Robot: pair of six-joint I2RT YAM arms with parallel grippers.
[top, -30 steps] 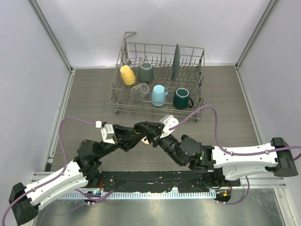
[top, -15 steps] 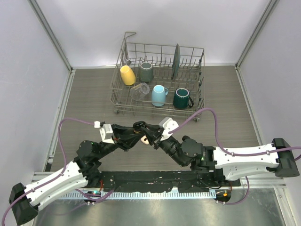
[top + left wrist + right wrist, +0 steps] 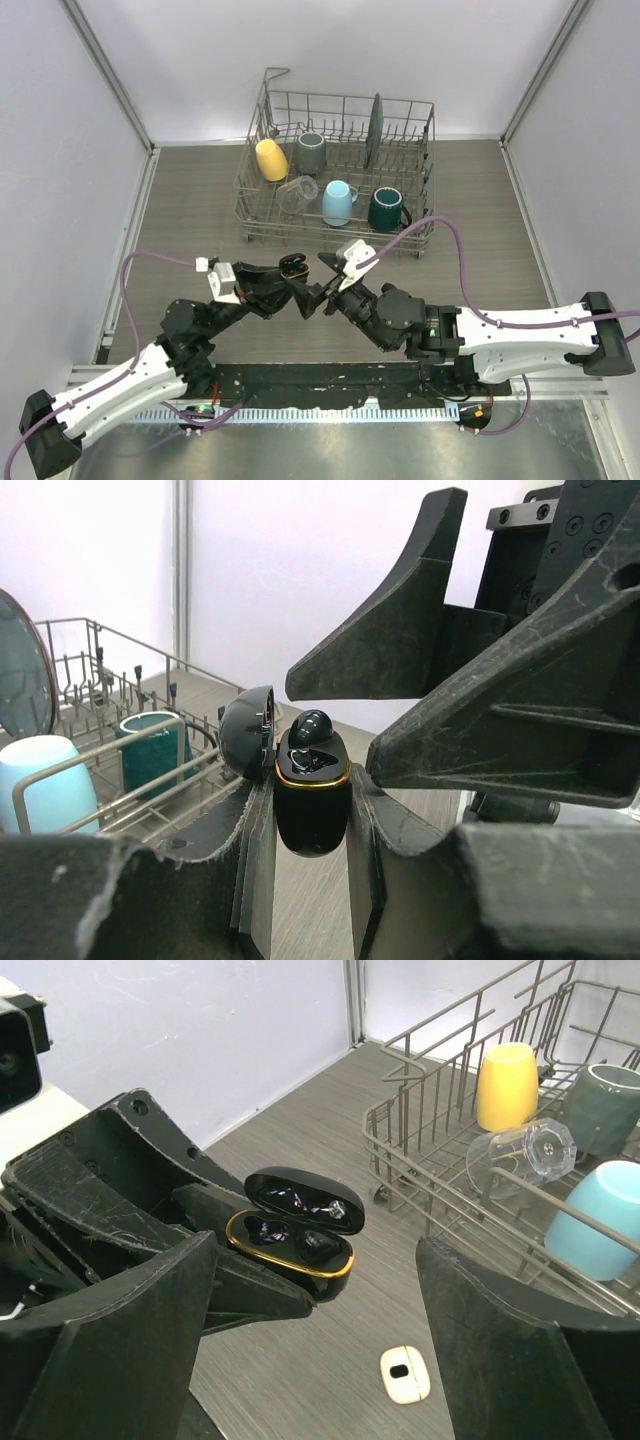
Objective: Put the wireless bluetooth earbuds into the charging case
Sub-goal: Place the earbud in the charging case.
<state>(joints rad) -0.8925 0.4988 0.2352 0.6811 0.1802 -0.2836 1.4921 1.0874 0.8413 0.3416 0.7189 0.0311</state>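
Note:
The charging case [image 3: 312, 798] is black with a gold rim, and its lid stands open. My left gripper [image 3: 312, 825] is shut on its lower body and holds it above the table. A black earbud [image 3: 311, 726] sits in one well of the case [image 3: 290, 1236], its top poking out. My right gripper [image 3: 318, 1295] is open, with one finger on each side of the case and touching nothing. From above, the case [image 3: 293, 263] sits at the left gripper's [image 3: 292, 274] tip, beside the right gripper [image 3: 321, 283]. A small cream-white oval piece [image 3: 404, 1374] lies on the table below.
A wire dish rack [image 3: 337, 232] stands at the back of the table, close behind the grippers. It holds a yellow mug [image 3: 271, 159], a grey mug [image 3: 311, 153], a clear glass [image 3: 297, 194], a light blue mug [image 3: 338, 203], a dark green mug [image 3: 386, 209] and an upright plate [image 3: 375, 128].
My right gripper was shut at the case and has opened wide, with its fingers drawn a little apart from the case. The left gripper keeps holding the case and has barely moved.

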